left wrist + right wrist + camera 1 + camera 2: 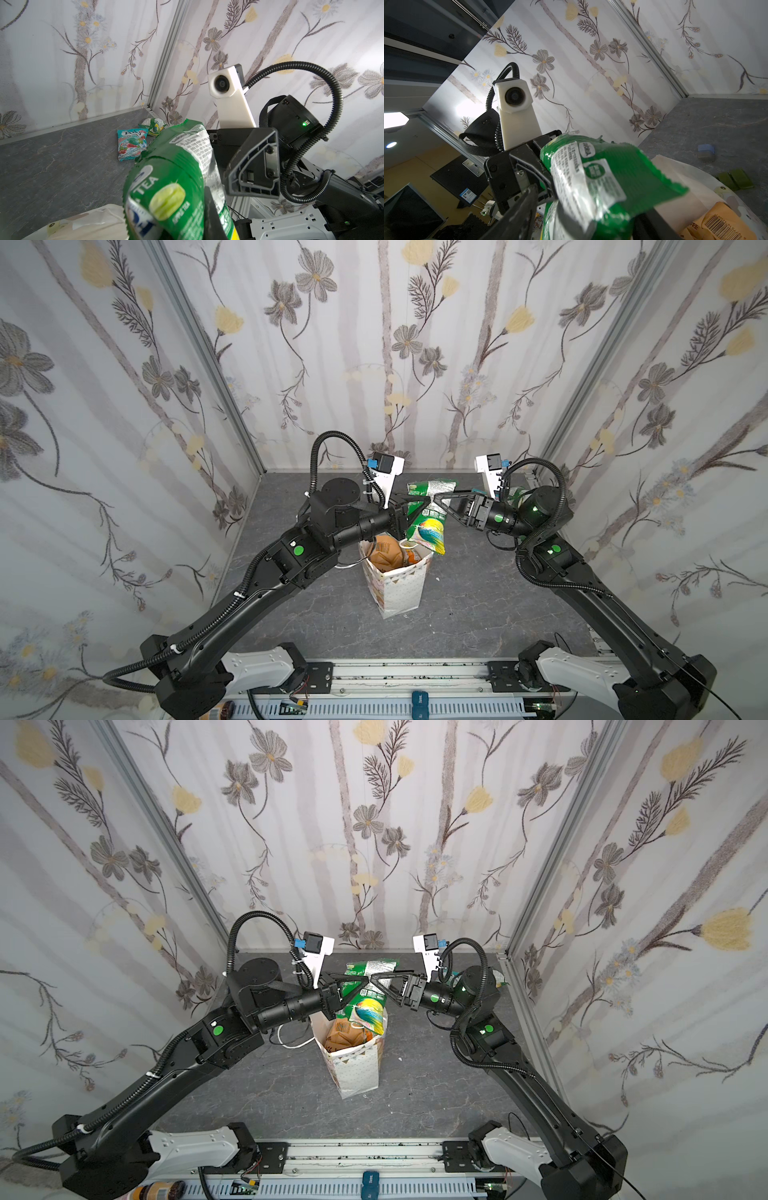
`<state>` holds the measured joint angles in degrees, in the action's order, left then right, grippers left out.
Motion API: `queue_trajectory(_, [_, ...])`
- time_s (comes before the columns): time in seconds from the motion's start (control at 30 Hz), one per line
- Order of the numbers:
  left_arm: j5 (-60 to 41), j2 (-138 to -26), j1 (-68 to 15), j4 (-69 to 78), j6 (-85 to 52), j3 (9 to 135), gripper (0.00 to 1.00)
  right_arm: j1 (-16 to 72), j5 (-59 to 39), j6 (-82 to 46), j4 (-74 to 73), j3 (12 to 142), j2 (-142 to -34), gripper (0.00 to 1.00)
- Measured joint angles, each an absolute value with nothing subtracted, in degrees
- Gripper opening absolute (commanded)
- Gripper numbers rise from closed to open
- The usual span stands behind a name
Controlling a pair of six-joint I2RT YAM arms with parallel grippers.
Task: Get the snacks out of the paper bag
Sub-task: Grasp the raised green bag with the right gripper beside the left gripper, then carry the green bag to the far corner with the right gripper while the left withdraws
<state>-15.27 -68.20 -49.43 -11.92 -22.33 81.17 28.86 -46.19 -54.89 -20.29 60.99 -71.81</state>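
The white paper bag (399, 589) (358, 1073) stands upright mid-table, with a tan-brown packet (384, 551) and an orange packet (412, 558) inside it. Above its mouth hangs a long green snack packet (424, 514) (365, 995) (176, 187) (616, 166). My left gripper (426, 500) is shut on it from the left. My right gripper (438, 496) comes in from the right, its fingers (521, 207) on either side of the packet's top with a gap still showing. A teal packet (132, 144) and a green-white packet (153, 126) lie on the table near the back right corner.
The grey table (478, 614) is boxed in by flowered walls on three sides. A blue block (706, 149) and green blocks (735, 179) lie at the back left. The bag's white cord (291, 1044) trails to its left. Both arms meet nose to nose above the bag.
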Motion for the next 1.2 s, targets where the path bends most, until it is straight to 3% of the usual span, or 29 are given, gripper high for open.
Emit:
queue_trajectory(0.1, [-15.68, -68.2, -49.45, -10.48, -22.5, 81.08, 0.04, 28.99, -45.39, -56.14, -21.69, 60.95, -71.92, 0.46])
queue_trajectory(0.2, [-15.68, -68.23, -49.45, -9.58, -22.52, 80.86, 0.07, 29.02, -44.73, -56.99, -22.48, 60.95, -71.92, 0.41])
queue_trajectory(0.53, [-14.55, -67.94, -49.41, -9.08, -22.48, 79.94, 0.32, 29.19, -44.97, -57.58, -23.73, 60.97, -71.68, 0.17])
queue_trajectory(0.73, [-14.57, -66.85, -49.45, -9.06, -22.44, 79.15, 0.53, 29.34, -45.28, -57.32, -23.53, 61.87, -71.53, 0.0])
queue_trajectory(0.97, [-13.45, -64.62, -49.45, -9.45, -20.01, 78.59, 0.83, 27.51, -44.69, -55.13, -21.65, 64.84, -71.44, 0.0])
queue_trajectory(1.2, [-11.0, -60.97, -49.45, -13.98, -14.48, 77.25, 1.0, 20.01, -43.42, -54.72, -21.04, 66.54, -71.18, 0.0])
